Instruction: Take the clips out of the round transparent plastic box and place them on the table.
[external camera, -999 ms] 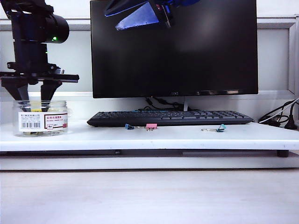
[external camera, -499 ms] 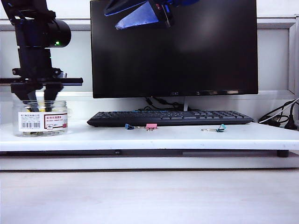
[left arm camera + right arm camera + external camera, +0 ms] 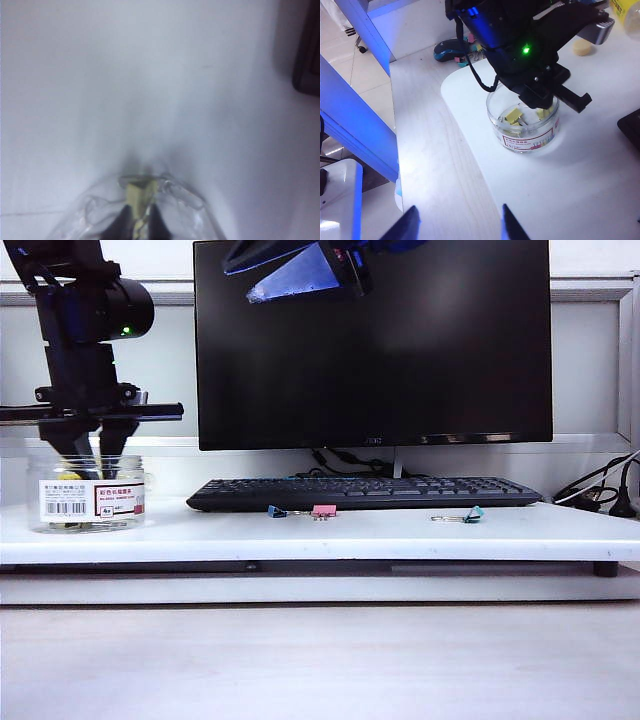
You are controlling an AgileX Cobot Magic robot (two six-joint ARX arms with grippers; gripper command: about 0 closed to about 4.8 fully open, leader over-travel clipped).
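Observation:
The round transparent plastic box (image 3: 90, 496) stands at the left end of the white table (image 3: 400, 535). My left gripper (image 3: 90, 454) reaches down into its open mouth. In the left wrist view its dark fingertips (image 3: 123, 225) are pinched on a yellow clip (image 3: 140, 194) inside the box's clear rim (image 3: 187, 200). The right wrist view looks down on the box (image 3: 525, 131), several yellow clips (image 3: 513, 115) in it, and the left gripper (image 3: 541, 103) above them. My right gripper (image 3: 460, 220) hangs high and apart, open and empty.
A black keyboard (image 3: 365, 492) and monitor (image 3: 372, 340) stand behind the table's middle. A blue clip (image 3: 276, 511), a pink clip (image 3: 323, 511) and a teal clip (image 3: 472, 514) lie in front of the keyboard. Cables (image 3: 600, 495) sit at the right end.
The left gripper's fingers have drawn together inside the box, around a yellow clip, and the wrist has tipped a little. The right arm has not moved.

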